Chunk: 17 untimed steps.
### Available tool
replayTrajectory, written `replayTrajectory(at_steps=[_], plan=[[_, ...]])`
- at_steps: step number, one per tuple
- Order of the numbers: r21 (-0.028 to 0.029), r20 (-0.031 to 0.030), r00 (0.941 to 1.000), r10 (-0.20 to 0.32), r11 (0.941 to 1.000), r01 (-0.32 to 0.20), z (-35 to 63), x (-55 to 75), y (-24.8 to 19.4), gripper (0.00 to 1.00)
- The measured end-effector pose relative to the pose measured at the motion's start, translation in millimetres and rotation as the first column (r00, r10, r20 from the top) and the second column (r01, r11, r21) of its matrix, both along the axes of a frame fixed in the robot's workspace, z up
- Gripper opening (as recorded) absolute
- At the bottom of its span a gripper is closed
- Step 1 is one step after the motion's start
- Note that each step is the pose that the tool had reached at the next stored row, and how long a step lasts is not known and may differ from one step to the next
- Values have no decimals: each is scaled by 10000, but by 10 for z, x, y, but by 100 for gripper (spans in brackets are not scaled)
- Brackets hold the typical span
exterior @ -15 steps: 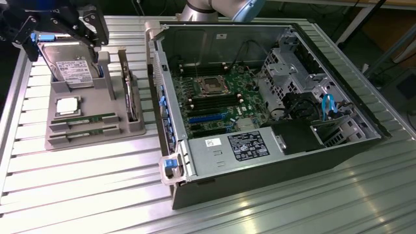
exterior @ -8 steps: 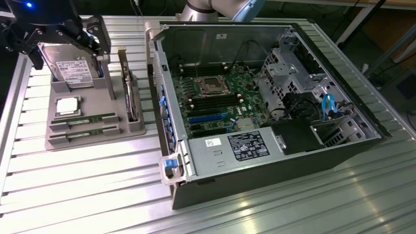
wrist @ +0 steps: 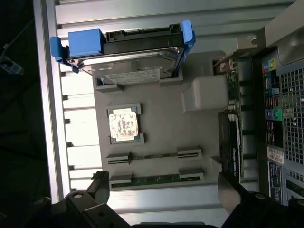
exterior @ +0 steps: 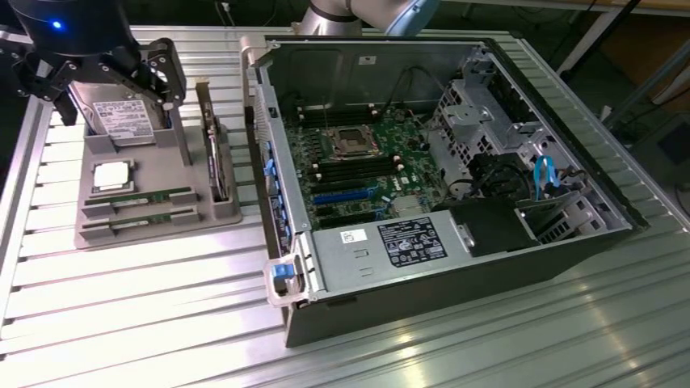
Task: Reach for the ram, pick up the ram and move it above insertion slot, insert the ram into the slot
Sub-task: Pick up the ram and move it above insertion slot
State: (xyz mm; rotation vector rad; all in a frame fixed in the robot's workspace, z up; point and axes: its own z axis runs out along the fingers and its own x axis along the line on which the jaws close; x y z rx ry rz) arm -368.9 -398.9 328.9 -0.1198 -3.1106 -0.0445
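The ribbed silver metal table [exterior: 140,323] carries everything. On it, toward the exterior view's right, lies the open black computer tower case [exterior: 431,303], its green motherboard [exterior: 372,158] facing up. Just beside the case, toward the exterior view's left, sits the grey moulded parts holder [exterior: 161,174]. At the holder's far end stands a silver hard drive in a blue-handled bracket [wrist: 133,66], and a dark upright graphics card with a metal bracket [exterior: 219,162] runs along the side nearest the case.

My black two-fingered gripper [exterior: 103,85] hangs above the holder at the hard-drive end, fingers spread wide apart and holding nothing.

A square silver processor chip [wrist: 123,124] lies flat in its recess. The ram [wrist: 154,179], a long thin green circuit-board stick, rests on edge in the holder's outermost cradle, with a second green stick [wrist: 154,156] just beside it toward the chip. The slot [exterior: 354,171], one of several parallel long narrow black sockets, is on the motherboard, well apart from the ram.
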Motion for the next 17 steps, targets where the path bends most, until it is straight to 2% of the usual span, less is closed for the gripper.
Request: replayTrajectory(at_steps=[7,10,13,16,17], plan=[[-1,4,9981,616,9981,-616,-13,0,0,99],[-3,14,9951,984,9951,-984,-21,-1,0,99],[-4,23,9909,1342,9910,-1342,-32,-2,-1,99],[-7,45,9843,1765,9843,-1765,-39,-3,0,99],[-9,54,9801,1986,9801,-1986,-41,-3,-1,99]])
